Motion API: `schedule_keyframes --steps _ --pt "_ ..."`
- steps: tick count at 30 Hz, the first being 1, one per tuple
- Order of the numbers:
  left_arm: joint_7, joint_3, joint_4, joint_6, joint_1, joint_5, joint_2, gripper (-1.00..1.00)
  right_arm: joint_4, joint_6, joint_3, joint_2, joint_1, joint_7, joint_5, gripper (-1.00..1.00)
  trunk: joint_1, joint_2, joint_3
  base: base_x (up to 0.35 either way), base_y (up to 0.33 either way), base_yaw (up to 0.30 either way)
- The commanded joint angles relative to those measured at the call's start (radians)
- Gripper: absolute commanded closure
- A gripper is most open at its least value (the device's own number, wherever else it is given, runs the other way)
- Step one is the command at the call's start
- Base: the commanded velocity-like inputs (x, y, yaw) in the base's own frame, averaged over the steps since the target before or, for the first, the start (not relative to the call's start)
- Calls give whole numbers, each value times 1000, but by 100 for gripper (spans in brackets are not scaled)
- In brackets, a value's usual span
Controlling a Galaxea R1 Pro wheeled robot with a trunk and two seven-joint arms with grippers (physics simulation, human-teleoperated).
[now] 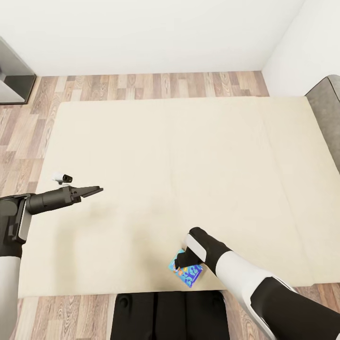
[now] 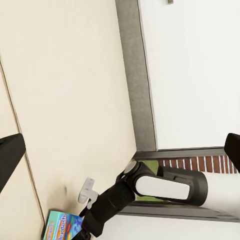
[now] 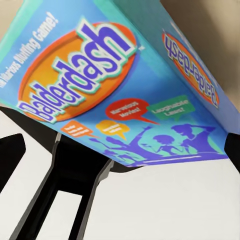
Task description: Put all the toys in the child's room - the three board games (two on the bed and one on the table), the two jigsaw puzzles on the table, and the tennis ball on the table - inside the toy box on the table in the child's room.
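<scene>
Lying on bed [image 1: 189, 156]: bright blue board game [image 1: 186, 271], orange print.

The bed [image 1: 179, 156] lies bare and open – only the blue board game [image 1: 186, 273] sits at its near edge

"Balderdash" — blue board game [image 3: 125, 85]

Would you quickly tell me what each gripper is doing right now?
Left gripper: held over the bed, holding nothing; open.
Right gripper: at the blue board game; grip cannot be told.
</scene>
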Motion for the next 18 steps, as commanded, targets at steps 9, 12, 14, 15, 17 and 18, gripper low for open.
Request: schedule_keyframes --steps 9,12,14,15,17,18 --pt "-4 0 0 11 0 -1 1 -100 1 3 13 0 -1 -12 -9 -100 1 -2 -1 0 0 0" --pt "-4 1 0 11 0 -1 1 -100 1 3 14 0 -1 -13 -9 -100 1 -2 -1 0 0 0" --pt "-4 1 0 11 0 -1 2 -100 1 3 14 0 -1 -15 -9 -100 1 -2 -1 0 0 0" --pt "-4 1 0 11 0 -1 2 -100 1 3 14 0 -1 -20 -9 -100 1 -2 -1 0 0 0" --pt "-4 1 0 11 0 -1 2 -100 2 2 15 0 -1 -32 -9 -100 1 -2 -1 0 0 0" --pt "-4 1 0 11 0 -1 2 -100 2 2 15 0 -1 -37 -9 -100 1 -2 -1 0 0 0"
